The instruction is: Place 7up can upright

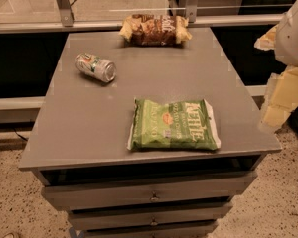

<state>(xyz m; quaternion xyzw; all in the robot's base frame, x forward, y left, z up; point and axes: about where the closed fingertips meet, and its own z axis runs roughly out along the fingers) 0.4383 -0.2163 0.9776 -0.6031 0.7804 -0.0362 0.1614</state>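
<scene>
The 7up can lies on its side on the left part of the grey cabinet top. It is silver-white with green, and its shiny end faces the front right. My gripper hangs off the right edge of the cabinet, below the white arm. It is far to the right of the can and touches nothing.
A flat green chip bag lies at the front middle of the top. A brown snack bag lies at the back edge. Drawers face the front below the top. A metal rail runs behind the cabinet.
</scene>
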